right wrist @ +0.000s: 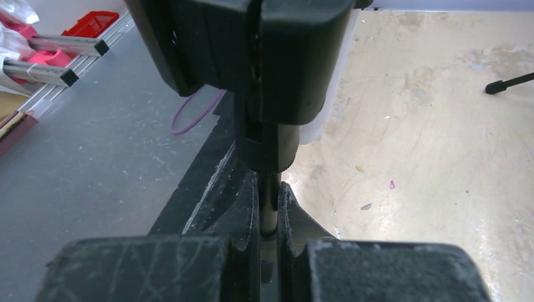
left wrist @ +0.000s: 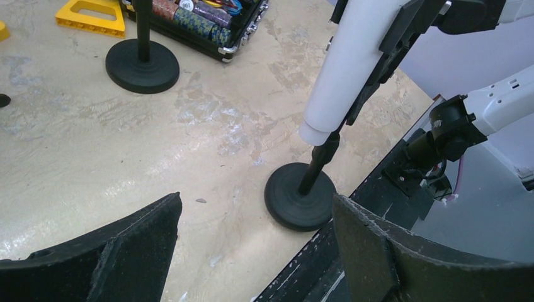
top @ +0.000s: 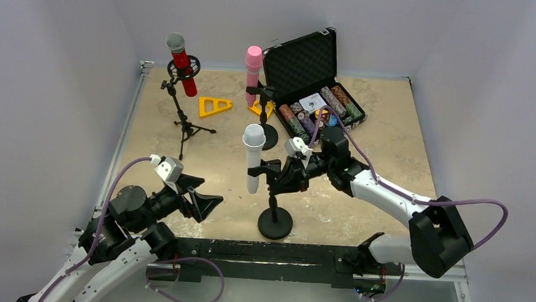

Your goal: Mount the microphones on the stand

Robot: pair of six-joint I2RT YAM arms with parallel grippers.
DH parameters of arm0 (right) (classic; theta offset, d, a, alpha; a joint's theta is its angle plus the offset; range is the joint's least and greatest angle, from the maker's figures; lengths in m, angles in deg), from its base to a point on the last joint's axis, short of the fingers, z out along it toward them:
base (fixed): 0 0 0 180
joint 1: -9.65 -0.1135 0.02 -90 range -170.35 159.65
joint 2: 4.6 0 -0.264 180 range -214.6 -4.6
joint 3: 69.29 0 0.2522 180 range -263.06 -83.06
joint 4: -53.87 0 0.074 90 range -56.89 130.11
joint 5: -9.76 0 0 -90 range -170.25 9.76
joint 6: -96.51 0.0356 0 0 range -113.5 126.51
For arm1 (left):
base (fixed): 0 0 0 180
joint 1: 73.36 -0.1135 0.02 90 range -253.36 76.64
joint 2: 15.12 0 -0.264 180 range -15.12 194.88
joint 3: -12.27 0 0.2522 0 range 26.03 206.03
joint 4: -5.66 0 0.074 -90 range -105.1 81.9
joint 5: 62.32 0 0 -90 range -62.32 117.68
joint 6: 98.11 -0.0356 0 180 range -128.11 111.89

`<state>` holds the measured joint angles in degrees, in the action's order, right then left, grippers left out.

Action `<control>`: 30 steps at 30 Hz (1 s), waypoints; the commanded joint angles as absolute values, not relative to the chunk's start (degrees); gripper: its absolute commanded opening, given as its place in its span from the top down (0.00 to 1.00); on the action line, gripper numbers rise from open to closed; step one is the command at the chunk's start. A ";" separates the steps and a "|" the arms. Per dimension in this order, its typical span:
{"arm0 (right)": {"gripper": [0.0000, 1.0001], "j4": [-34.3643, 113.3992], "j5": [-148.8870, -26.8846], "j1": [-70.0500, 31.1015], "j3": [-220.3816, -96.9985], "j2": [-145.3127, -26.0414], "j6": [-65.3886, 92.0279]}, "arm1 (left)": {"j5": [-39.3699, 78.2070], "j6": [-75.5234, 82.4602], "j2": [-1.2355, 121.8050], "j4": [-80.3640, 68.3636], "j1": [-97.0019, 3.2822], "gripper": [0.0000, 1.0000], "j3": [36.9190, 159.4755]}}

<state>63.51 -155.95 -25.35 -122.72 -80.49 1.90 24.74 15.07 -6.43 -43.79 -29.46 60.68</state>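
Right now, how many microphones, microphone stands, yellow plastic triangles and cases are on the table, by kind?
Slim stick microphones: 3 (glittery red, pink, white)
Black microphone stands: 3 (tripod, far round-base, near round-base)
Yellow plastic triangles: 2
Open black case of poker chips: 1
Total: 9

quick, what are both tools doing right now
Left tool: open, holding nothing.
Right tool: closed on the thin pole of the near stand.
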 commanded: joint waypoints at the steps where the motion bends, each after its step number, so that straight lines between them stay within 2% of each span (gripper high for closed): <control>1: 1.00 43.60 -156.49 -22.95 -129.78 -76.50 -10.69 | 25.03 15.40 -7.03 -44.77 -29.59 0.08 63.57; 10: 1.00 35.33 -154.43 -7.46 -131.35 -68.50 -15.31 | 26.06 13.66 -6.94 -47.32 -29.59 0.08 64.48; 18: 1.00 34.66 -147.90 5.32 -133.71 -65.28 -16.42 | 25.03 12.99 -6.95 -46.65 -29.59 0.08 64.18; 24: 1.00 35.88 -141.51 12.51 -136.29 -66.22 -17.43 | 24.56 12.46 -6.94 -46.53 -29.59 0.08 64.81; 30: 1.00 45.08 -137.70 22.59 -136.26 -71.15 -13.85 | 24.30 12.19 -6.94 -47.13 -29.59 0.08 65.50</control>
